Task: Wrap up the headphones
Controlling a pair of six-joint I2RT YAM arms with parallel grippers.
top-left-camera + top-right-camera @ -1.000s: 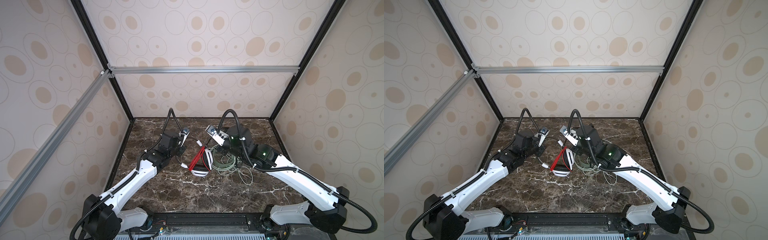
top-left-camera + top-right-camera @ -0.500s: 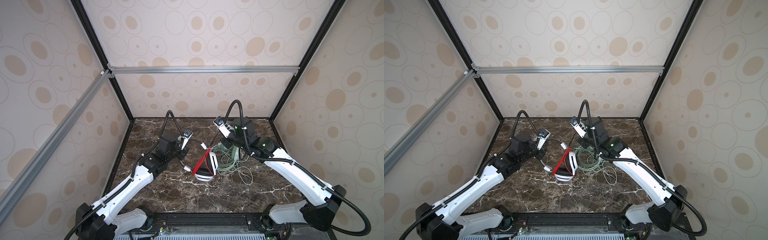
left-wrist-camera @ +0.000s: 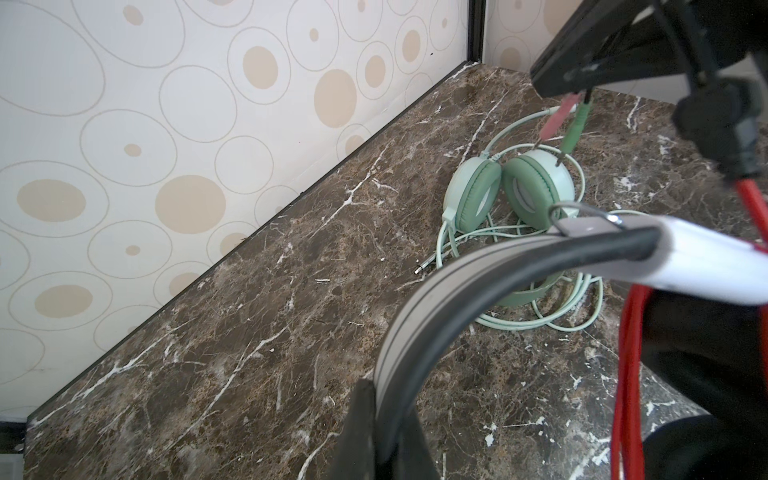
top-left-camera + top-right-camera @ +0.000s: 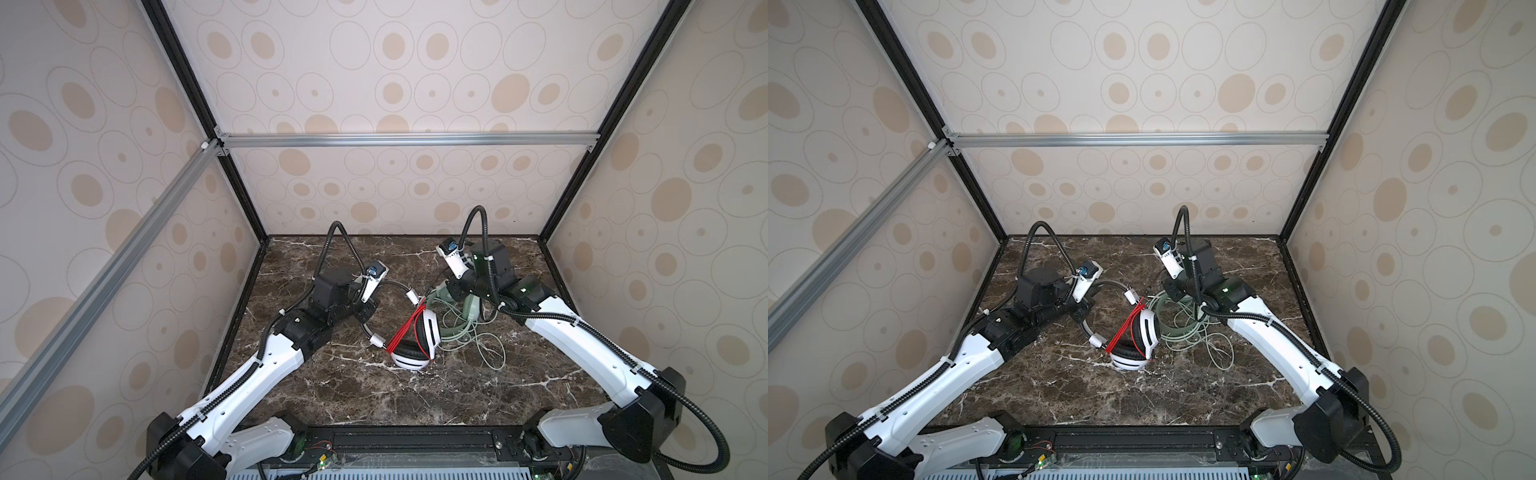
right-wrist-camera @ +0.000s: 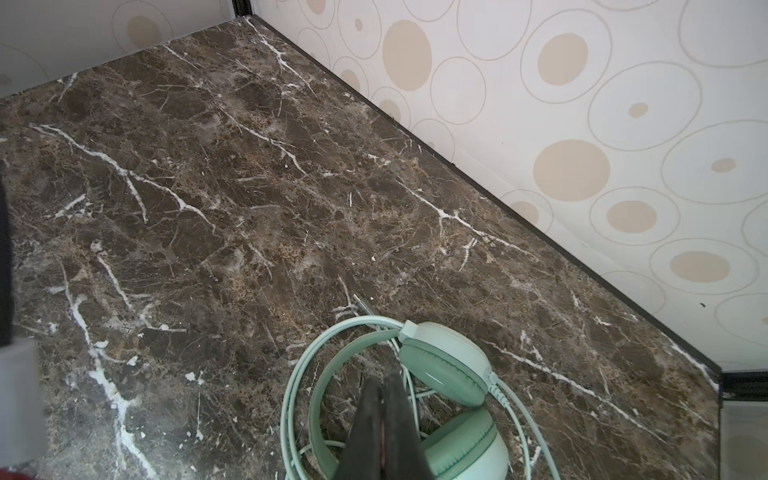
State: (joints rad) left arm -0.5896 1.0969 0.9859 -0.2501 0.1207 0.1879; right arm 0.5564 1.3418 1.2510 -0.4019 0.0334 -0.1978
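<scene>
The white headphones (image 4: 426, 332) hang above mid-table, wound with a red cord (image 4: 405, 328). My left gripper (image 4: 365, 313) is shut on their grey-and-black headband (image 3: 436, 316), which runs between the jaws at the left gripper (image 3: 388, 399). The mint-green headphones (image 4: 467, 309) lie just right of them amid their loose green cord (image 4: 486, 349). My right gripper (image 4: 451, 291) hovers over the green headband, jaws shut. In the left wrist view a pink plug (image 3: 555, 118) and a green one hang from its tip. The right gripper (image 5: 382, 380) hides what it pinches.
The dark marble table (image 4: 332, 395) is boxed in by patterned walls on three sides. A metal jack tip (image 5: 360, 302) of the green cord lies on the marble beyond the green headphones (image 5: 444, 365). A black rail (image 4: 399, 440) runs along the front edge.
My right gripper has drawn back toward the far right, over the green headset. The white headphones have shifted slightly right with the left gripper still on the headband.
</scene>
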